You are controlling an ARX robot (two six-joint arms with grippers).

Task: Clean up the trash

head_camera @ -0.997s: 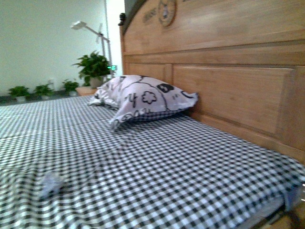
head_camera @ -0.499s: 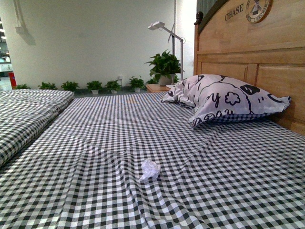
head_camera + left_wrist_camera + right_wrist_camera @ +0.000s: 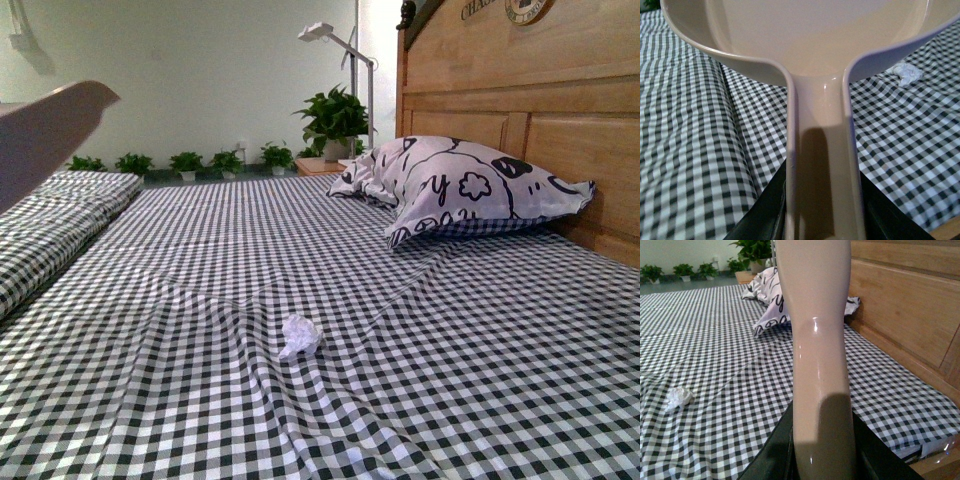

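Left jaws: the left gripper (image 3: 821, 227) is clamped around the dustpan (image 3: 820, 45) by its handle.
Right jaws: the right gripper (image 3: 822, 460) is clenched on a beige handle (image 3: 817, 340).
Trash: the paper wad (image 3: 300, 336) lies on the checked sheet (image 3: 200, 260), past the pan's rim and apart from both jaws.
Pan: raised, at 10 o'clock from the wad in the front view.
Far: the pillow (image 3: 460, 190) is at 2 o'clock from the wad, against the headboard (image 3: 520, 90).
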